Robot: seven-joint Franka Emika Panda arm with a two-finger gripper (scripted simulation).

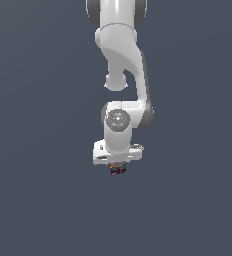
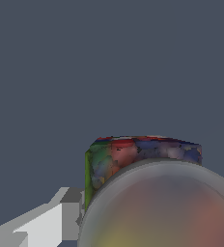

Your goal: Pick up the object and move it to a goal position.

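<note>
The jaws (image 1: 118, 167) appear clamped on the can (image 1: 118, 170), which sits tucked under the hand; in the wrist view the can (image 2: 147, 193) fills the near field with one white finger (image 2: 46, 224) touching its side. So the grasp looks made. Whether it has left the grey bench (image 1: 38, 200) cannot be told. No goal marker shows, so the carry seems left to do.

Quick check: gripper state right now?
Gripper: appears shut on the tiny mottled red, blue and green can; one finger beside it, jaws mostly hidden.
</note>
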